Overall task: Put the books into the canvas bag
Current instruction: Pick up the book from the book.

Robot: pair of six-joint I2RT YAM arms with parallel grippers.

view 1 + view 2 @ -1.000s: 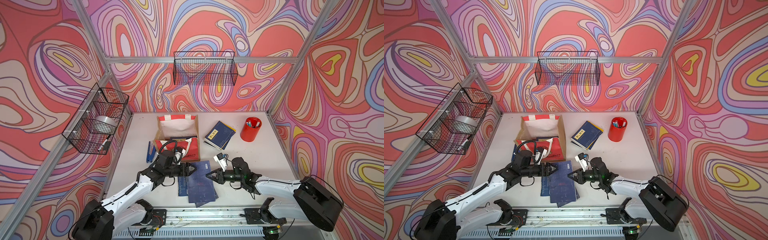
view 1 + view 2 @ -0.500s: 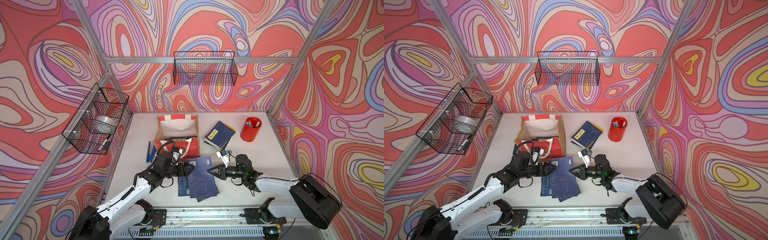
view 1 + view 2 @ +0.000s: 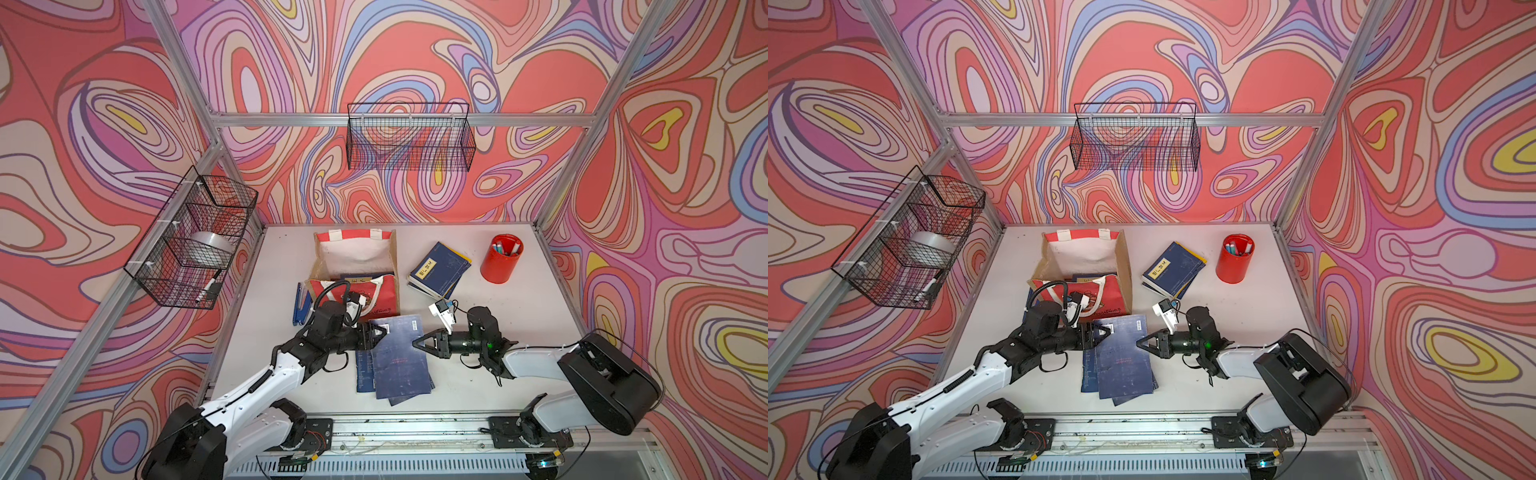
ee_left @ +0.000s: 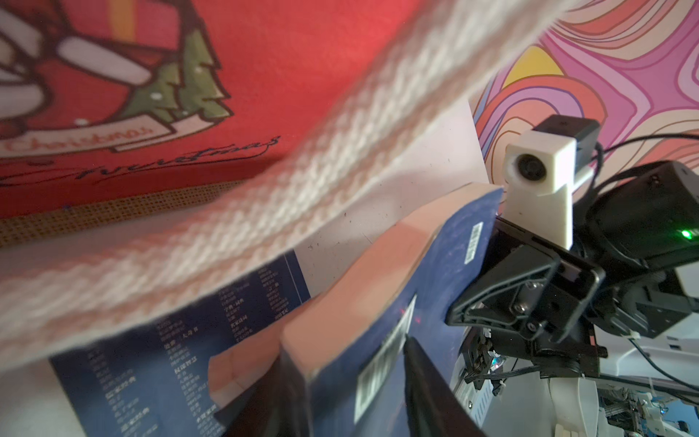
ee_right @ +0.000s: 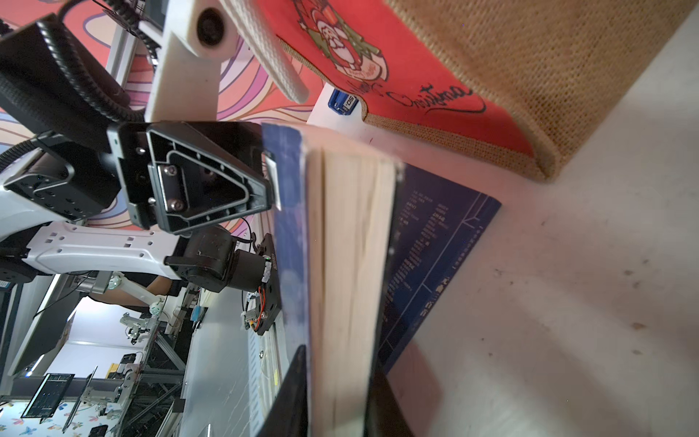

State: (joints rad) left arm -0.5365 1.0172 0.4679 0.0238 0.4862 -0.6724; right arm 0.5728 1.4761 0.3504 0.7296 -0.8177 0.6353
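Book (image 3: 401,337), navy with its barcode side up, held tilted over the loose pile (image 3: 401,376) just in front of the canvas bag (image 3: 357,255). Left gripper (image 3: 381,332) is closing on the near edge; right gripper (image 3: 417,344) pinches the opposite, page-side edge. The bag mouth stands open. Bare table (image 3: 511,324) lies rightward, short of the second stack (image 3: 440,268) and pen cup (image 3: 500,259).

Booth with swirling red, pink and purple walls (image 3: 415,50) and aluminium frame rails (image 3: 399,120).
White table (image 3: 519,324) beneath the left tool (image 3: 382,331) and right tool (image 3: 417,343); a black wire basket (image 3: 409,141) hangs beyond them, a second wire basket (image 3: 195,245) on the wall nearest the left tool.
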